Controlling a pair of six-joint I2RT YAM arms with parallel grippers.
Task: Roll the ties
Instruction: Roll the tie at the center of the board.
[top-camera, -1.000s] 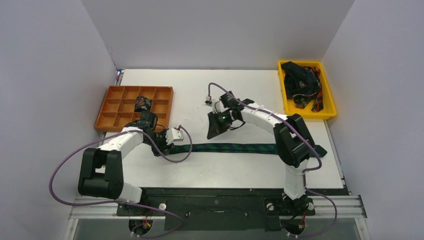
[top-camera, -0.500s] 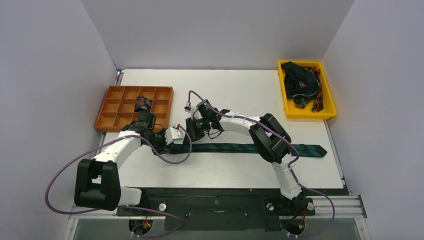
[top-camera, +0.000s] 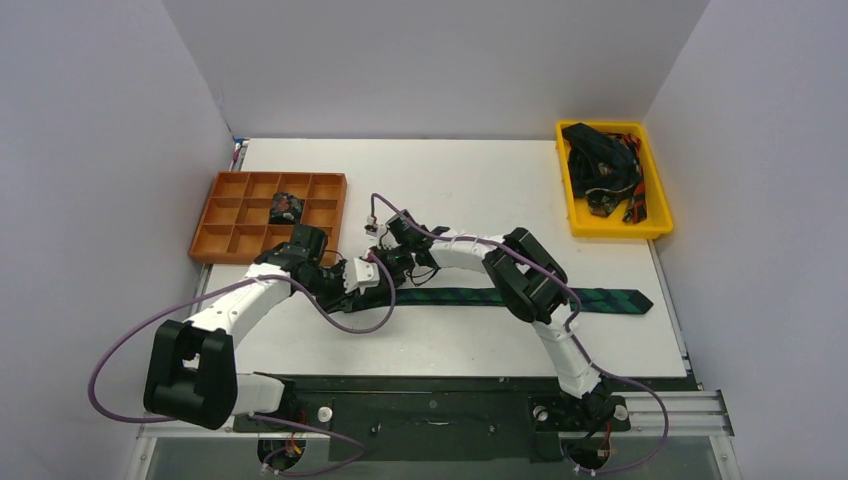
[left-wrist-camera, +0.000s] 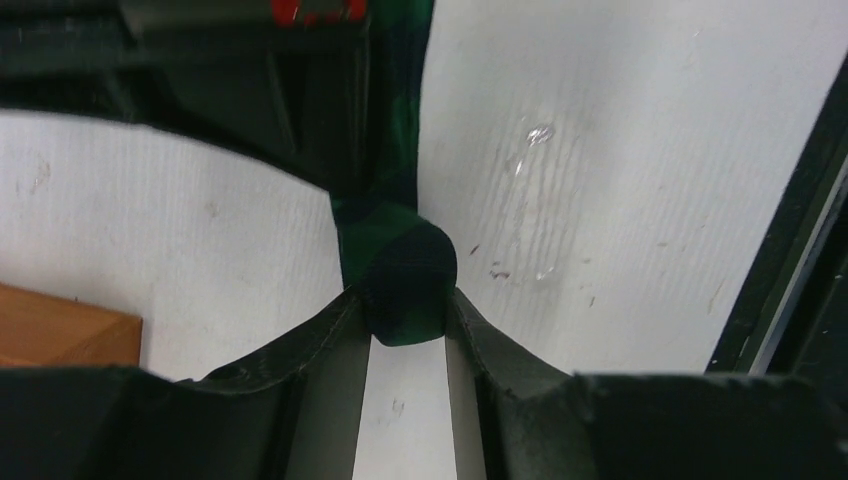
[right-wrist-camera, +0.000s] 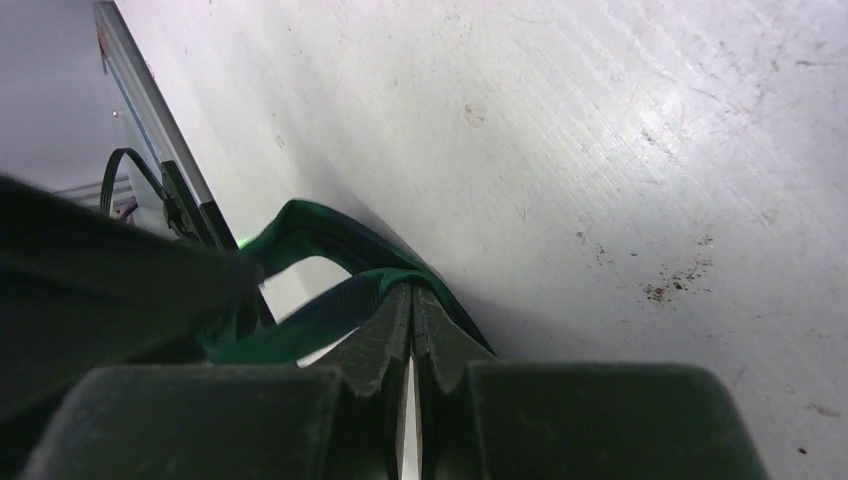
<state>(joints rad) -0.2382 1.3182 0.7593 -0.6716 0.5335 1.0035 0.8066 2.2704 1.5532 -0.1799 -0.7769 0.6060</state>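
Note:
A dark green plaid tie (top-camera: 480, 296) lies flat across the table, its wide pointed tip to the right. Its left end is folded into a small loop between both grippers. My left gripper (top-camera: 368, 277) pinches the folded end (left-wrist-camera: 400, 280) from both sides, and its jaws (left-wrist-camera: 403, 310) touch the fabric. My right gripper (top-camera: 388, 265) sits just behind it. In the right wrist view this gripper (right-wrist-camera: 411, 292) is shut, with a loop of the tie (right-wrist-camera: 320, 315) caught at its tips.
An orange compartment tray (top-camera: 280, 175) stands at the left with one small dark coil (top-camera: 285, 208) in a cell. A yellow bin (top-camera: 660, 228) at the back right holds a tangle of dark ties (top-camera: 600, 165). Purple cables trail off both arms.
My right arm swung left across the table and came down beside the left gripper. The left gripper shifted right and narrowed onto the tie's folded end.

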